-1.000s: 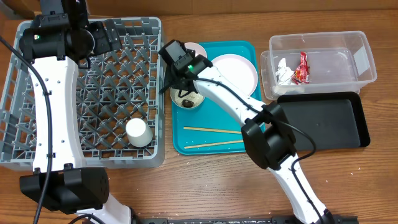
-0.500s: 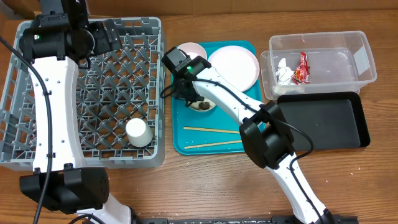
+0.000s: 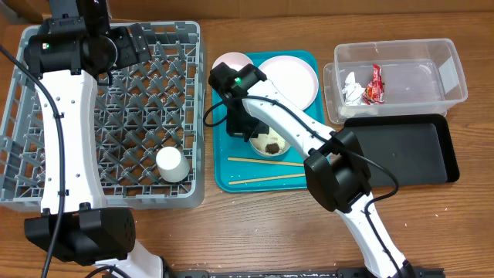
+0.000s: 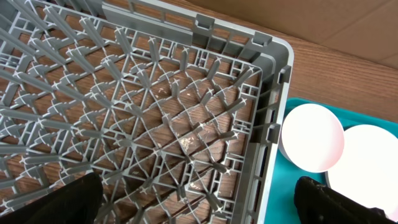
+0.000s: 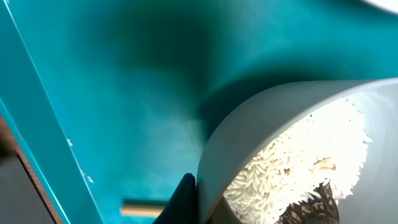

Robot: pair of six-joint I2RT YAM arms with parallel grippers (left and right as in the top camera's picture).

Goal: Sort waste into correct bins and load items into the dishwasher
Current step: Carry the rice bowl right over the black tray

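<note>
Right arm reaches from the desk's near edge over the teal tray [image 3: 231, 176]. Right gripper [image 3: 253, 136] is clamped on the rim of the grey-green bowl [image 3: 273, 144], which holds rice [image 5: 292, 165] at tray centre, just beside the chopsticks [image 3: 266, 161]. Left arm extends along the dish rack [image 3: 15, 116]. Left gripper [image 3: 135, 45] has its jaws wide apart over the rack's far edge.

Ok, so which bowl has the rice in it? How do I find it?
Find the teal tray in the middle of the table, right of the big grey rack. The grey-green bowl sits mid-tray, just beyond the chopsticks, with the right gripper pinching its rim. Unlike the empty pink bowl and plate at the far end, it holds white rice.
</note>
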